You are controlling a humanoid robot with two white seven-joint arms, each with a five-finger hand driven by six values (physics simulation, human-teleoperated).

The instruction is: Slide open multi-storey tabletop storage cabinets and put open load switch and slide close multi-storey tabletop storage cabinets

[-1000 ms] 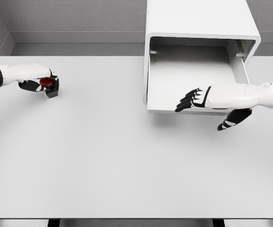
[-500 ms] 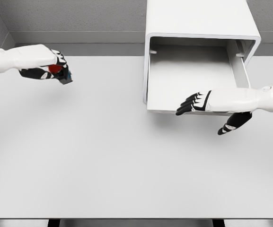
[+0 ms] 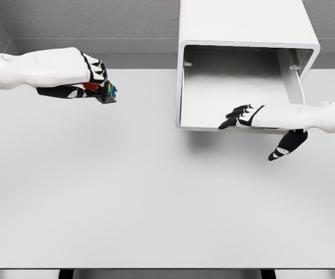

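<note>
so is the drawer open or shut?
Open: the drawer is slid out of the cabinet, its inside bare. The right hand rests on its front edge.

Single head view only, so no overlap with another camera. The scene is seen from above, pitched steeply down onto the table (image 3: 155,203), far wall at top. Framing is mid-range: full tabletop width covered, cabinet (image 3: 245,23) cropped at the top edge.

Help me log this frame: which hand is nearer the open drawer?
Right. The right hand lies at the front edge of the open drawer, fingers over its lip; the left hand, gripping the load switch, is well to the drawer's left.
</note>
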